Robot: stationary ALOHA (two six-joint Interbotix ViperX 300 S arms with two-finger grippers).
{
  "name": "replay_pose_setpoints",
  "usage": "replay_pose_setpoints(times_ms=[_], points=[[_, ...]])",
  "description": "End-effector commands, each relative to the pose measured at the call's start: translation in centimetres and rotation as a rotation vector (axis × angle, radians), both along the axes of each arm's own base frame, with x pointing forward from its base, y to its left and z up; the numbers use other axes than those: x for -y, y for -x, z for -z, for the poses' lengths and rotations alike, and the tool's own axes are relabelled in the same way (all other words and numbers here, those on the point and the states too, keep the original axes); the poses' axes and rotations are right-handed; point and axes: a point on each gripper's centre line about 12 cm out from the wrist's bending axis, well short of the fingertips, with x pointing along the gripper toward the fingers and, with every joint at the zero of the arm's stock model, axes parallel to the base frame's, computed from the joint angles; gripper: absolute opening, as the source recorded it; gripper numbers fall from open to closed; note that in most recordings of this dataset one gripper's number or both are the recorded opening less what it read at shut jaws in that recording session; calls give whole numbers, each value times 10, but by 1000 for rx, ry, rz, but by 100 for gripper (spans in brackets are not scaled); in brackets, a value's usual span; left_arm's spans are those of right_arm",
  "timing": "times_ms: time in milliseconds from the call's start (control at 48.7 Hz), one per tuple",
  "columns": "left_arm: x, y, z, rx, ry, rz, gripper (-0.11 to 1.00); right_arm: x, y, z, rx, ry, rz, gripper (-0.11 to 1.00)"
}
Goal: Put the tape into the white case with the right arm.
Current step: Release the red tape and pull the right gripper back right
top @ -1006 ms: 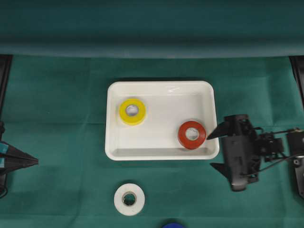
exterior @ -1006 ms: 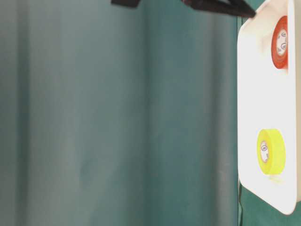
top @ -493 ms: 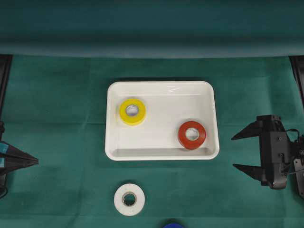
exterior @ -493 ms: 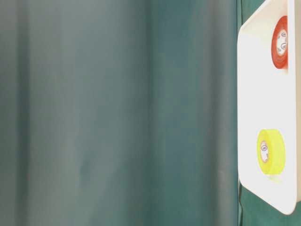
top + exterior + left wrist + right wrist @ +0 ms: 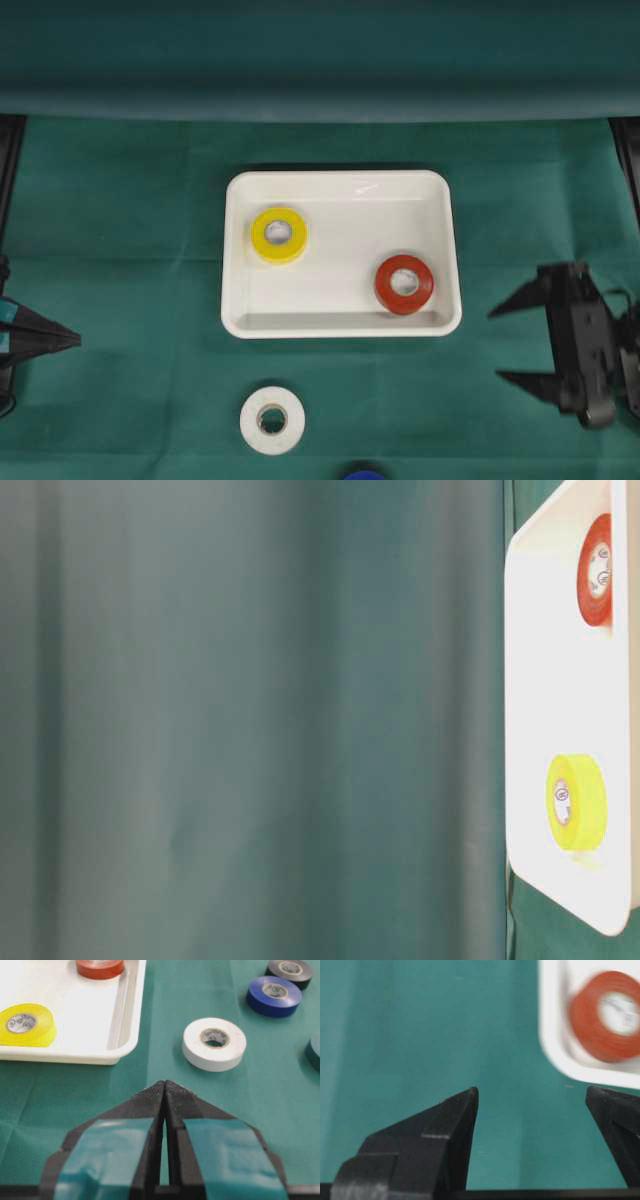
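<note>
The white case [image 5: 340, 177] lies mid-table with a yellow tape roll [image 5: 279, 235] and a red tape roll [image 5: 404, 284] flat inside it. A white tape roll [image 5: 272, 420] lies on the green cloth in front of the case. My right gripper [image 5: 494, 345] hovers open and empty to the right of the case, apart from it. In the right wrist view, the right gripper [image 5: 532, 1090] shows only cloth between its fingers, with the red tape roll [image 5: 607, 1015] ahead. At the left edge, my left gripper [image 5: 75, 340] is shut and empty.
In the left wrist view, a blue roll [image 5: 274, 996], a black roll [image 5: 290, 971] and part of a teal roll [image 5: 314, 1050] lie on the cloth beyond the white tape roll [image 5: 214, 1043]. A green curtain hangs along the back [image 5: 320, 60].
My right gripper, open throughout, has drawn back to the right from the case's rim beside the red roll, then shifted slightly toward the front. The rolls and left arm have not moved.
</note>
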Motion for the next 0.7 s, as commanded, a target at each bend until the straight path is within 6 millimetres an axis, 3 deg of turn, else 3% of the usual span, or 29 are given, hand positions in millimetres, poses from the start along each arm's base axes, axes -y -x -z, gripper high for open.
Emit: replay_pose_setpoints(times_ms=[0, 287, 677], points=[[0, -1, -5, 12, 1, -3, 0, -12, -2, -2, 12, -12, -49, 76], [0, -1, -6, 14, 1, -3, 0, -41, 2, 0, 10, -22, -182, 76], [0, -2, -6, 14, -1, -3, 0, -46, -5, -6, 55, -35, -208, 76]])
